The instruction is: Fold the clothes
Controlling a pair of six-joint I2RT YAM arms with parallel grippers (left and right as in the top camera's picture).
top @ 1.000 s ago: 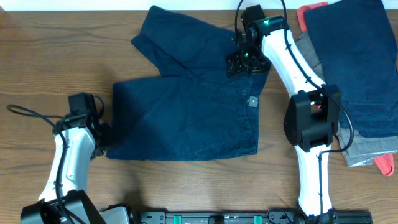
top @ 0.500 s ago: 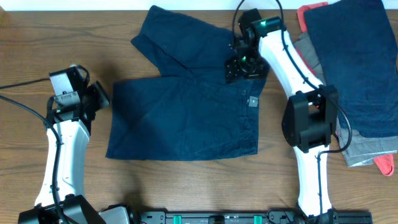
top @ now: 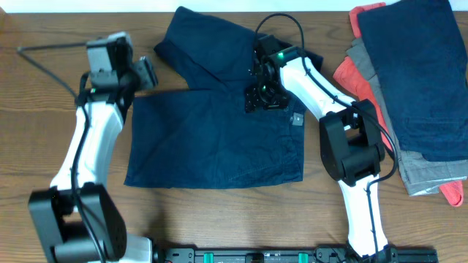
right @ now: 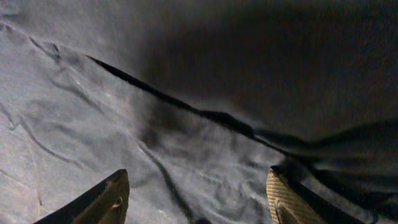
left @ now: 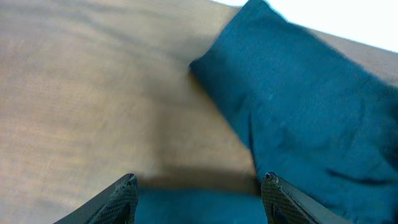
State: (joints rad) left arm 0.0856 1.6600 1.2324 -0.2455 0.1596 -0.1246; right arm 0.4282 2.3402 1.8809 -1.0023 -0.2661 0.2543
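So the shorts lie flat in the middle of the table, and the rest of the clothes are stacked at the far right: navy piece on top, grey one and coral one poking out underneath.

Orientation: the waist is on the right, where the little pale tag sits. One leg runs straight left from there, so I'd call the long axis left-right. The other leg splays off toward the upper left, so it's a lopsided V rather than a neat rectangle.

The left gripper is just beside the hem of that splayed leg, jaws apart, with only wood and a fabric edge between them in its wrist view. The right gripper is down on the cloth near where the legs meet, partly closed and maybe pinching the fabric.

As for handling, I'd guess light, floppy cotton with zero stiffness, which will wrinkle and drag if pulled from the middle. The best bets are the thicker bits, meaning the hem corner of the splayed leg and the waistband or crotch seam. Pinch there and swing that leg down onto the other.
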